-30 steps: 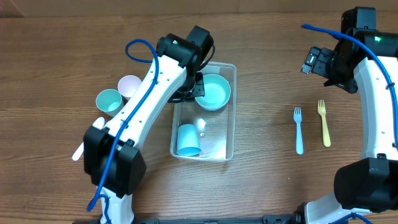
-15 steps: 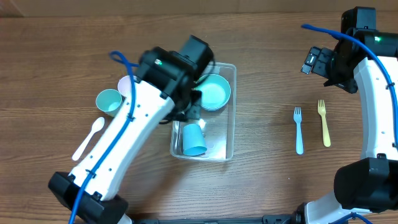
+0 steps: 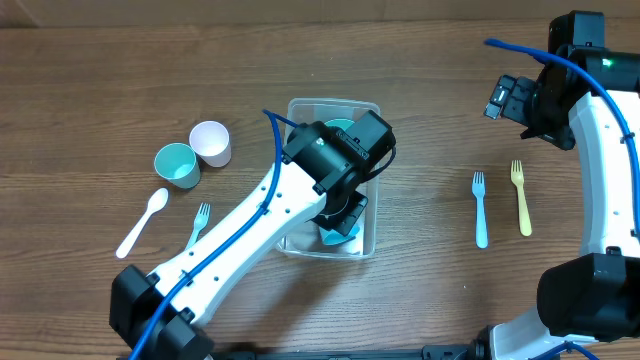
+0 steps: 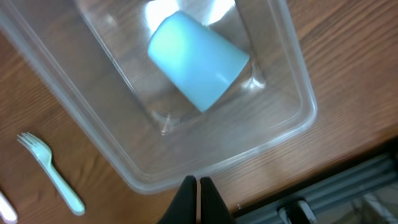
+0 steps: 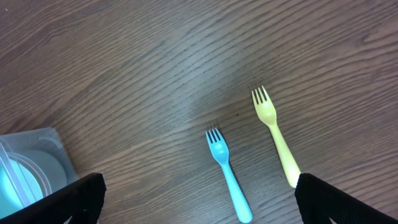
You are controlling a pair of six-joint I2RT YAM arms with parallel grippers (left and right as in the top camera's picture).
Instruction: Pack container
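Since your left gripper hangs closed and empty over the near end of the container, mid-desk, open it before any pick. Your right gripper stands wide open by the desk's right edge, near the blue fork.

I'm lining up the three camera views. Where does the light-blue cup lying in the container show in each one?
Overhead: the blue cup is only partly visible, at the near end of the container.
Left wrist: upper middle, the cup lies on its side in the container.
Right wrist: not in it.
Shared landmark: the container, whose corner shows at the lower left of the right wrist view.
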